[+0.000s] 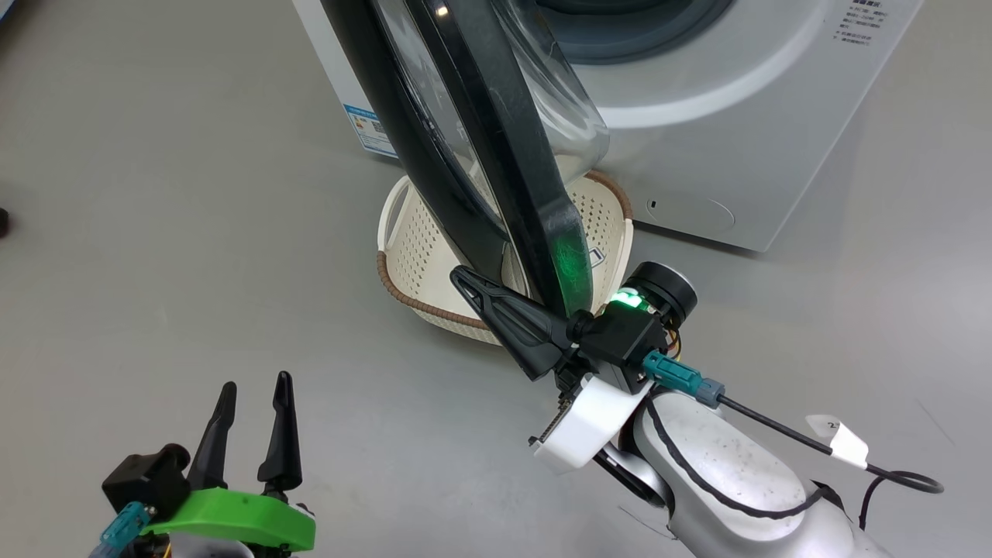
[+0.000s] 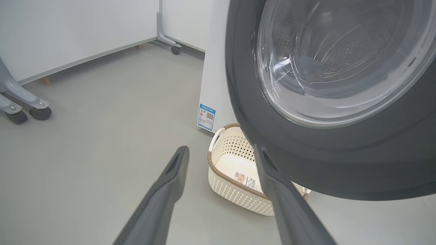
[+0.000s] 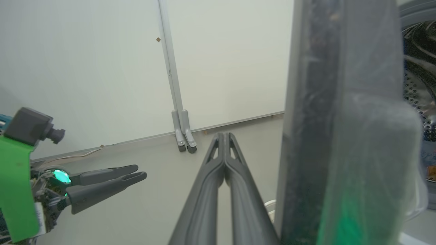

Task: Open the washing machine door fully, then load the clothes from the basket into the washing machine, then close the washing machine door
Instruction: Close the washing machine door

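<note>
Washing machine door stands swung out from the washing machine. My right hand, fingers pressed together, lies just beside the door's lower rim, outer side. My left hand, fingers spread, hovers well apart from the door. The basket sits beneath the door.
</note>
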`<state>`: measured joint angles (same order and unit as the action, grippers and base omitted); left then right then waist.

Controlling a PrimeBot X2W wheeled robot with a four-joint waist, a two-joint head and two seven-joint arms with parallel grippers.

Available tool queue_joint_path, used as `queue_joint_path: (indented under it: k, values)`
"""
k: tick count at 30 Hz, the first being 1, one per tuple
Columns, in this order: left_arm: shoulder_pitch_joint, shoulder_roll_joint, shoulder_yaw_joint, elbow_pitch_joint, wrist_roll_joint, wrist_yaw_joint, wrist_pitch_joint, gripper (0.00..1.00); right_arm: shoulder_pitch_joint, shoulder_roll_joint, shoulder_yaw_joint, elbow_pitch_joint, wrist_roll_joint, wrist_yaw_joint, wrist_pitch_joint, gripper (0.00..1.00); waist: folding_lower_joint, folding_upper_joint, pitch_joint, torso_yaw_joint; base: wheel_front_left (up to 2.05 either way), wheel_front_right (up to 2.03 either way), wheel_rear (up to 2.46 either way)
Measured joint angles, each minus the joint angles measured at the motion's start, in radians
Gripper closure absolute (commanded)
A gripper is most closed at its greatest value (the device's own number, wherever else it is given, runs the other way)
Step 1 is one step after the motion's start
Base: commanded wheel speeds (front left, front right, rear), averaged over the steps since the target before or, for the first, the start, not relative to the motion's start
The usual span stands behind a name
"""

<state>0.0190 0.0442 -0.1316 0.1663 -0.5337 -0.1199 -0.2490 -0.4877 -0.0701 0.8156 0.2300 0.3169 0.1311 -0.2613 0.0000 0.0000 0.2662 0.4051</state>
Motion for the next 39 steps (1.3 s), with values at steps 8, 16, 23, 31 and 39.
queue_joint_path:
  k: [8,16,23,31,39]
  values:
    - [-0.003,-0.001,0.006,-0.013,-0.014,-0.003,0.000,0.00,-0.024,0.000,-0.029,0.002,-0.002,0.000,0.000,1.00,0.0000,0.0000,0.015,-0.034,0.00,0.00,0.00]
    - [-0.019,-0.001,0.021,-0.019,-0.014,-0.003,0.000,0.00,-0.053,0.000,-0.055,0.000,-0.011,0.000,0.000,1.00,0.0000,0.0000,0.036,-0.082,0.00,0.00,0.00]
    - [-0.026,-0.002,0.031,-0.024,-0.014,-0.003,0.000,0.00,-0.068,0.001,-0.075,-0.008,-0.017,0.000,0.000,1.00,0.0000,0.0000,0.058,-0.130,0.00,0.00,0.00]
    - [-0.062,-0.002,0.019,-0.035,-0.014,-0.003,0.000,0.00,-0.099,0.001,-0.128,-0.011,-0.030,0.000,0.000,1.00,0.0000,0.0000,0.093,-0.174,0.00,0.00,0.00]
    - [-0.084,-0.003,0.007,-0.041,-0.014,-0.004,0.000,0.00,-0.150,0.000,-0.169,-0.007,-0.056,-0.002,0.000,1.00,0.0000,0.0000,0.138,-0.179,0.00,0.00,0.00]
